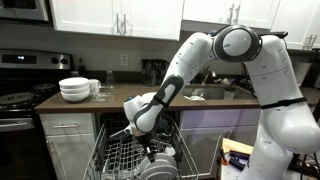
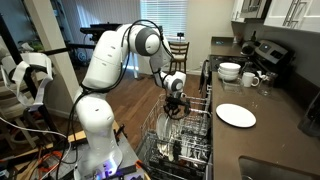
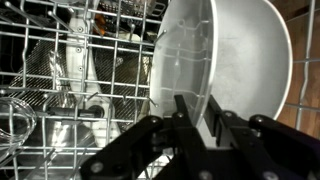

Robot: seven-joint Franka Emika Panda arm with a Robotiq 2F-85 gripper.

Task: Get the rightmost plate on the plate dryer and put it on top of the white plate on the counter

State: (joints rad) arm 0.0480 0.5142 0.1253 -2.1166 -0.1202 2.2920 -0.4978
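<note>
The rightmost plate (image 3: 240, 60), white and glossy, stands on edge in the plate dryer (image 3: 60, 60), a grey wire rack. My gripper (image 3: 200, 115) straddles its rim with one finger on each side, still open and closing on it. In both exterior views the gripper (image 1: 148, 140) (image 2: 176, 108) reaches down into the pulled-out rack (image 1: 120, 160) (image 2: 185, 135). The small flat white plate (image 2: 236, 115) lies on the dark brown counter (image 2: 270, 140), to the side of the rack. It does not show in the exterior view from the front.
A stack of deep white bowls (image 1: 75, 89) (image 2: 230, 71) and a mug (image 2: 251, 79) stand on the counter near the stove (image 1: 15, 100). Glasses and other dishes fill the rack (image 3: 20, 120). A sink (image 1: 215, 93) lies behind my arm.
</note>
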